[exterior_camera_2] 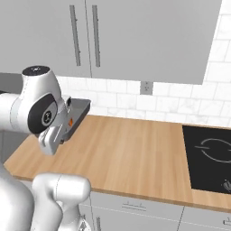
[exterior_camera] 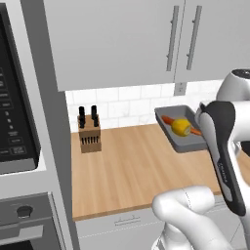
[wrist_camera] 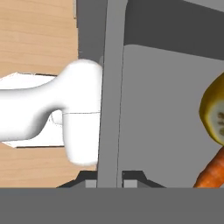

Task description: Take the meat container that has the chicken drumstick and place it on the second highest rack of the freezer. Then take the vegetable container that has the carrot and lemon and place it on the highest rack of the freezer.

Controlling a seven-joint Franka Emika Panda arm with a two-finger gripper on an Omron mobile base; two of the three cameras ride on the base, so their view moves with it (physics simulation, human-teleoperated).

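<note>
The vegetable container point(exterior_camera: 172, 138), a dark-grey tray, hangs tilted in the air above the wooden counter point(exterior_camera: 132, 171). The yellow lemon point(exterior_camera: 181, 127) and the orange carrot point(exterior_camera: 168, 119) lie inside it. My gripper point(wrist_camera: 109, 180) is shut on the tray's side wall point(wrist_camera: 111, 87), one fingertip on each side of the rim. In the hand view the lemon point(wrist_camera: 214, 113) and the carrot point(wrist_camera: 212, 170) rest on the tray floor at the right. From the right base view the tray point(exterior_camera_2: 80, 109) pokes out behind my arm. The freezer, the meat container and the chicken drumstick are out of view.
A wooden knife block point(exterior_camera: 89, 132) stands at the back left of the counter. Grey wall cabinets point(exterior_camera: 122, 39) hang above, and an oven column point(exterior_camera: 19, 146) rises at the left. A black cooktop point(exterior_camera_2: 210, 158) is set into the counter at the right.
</note>
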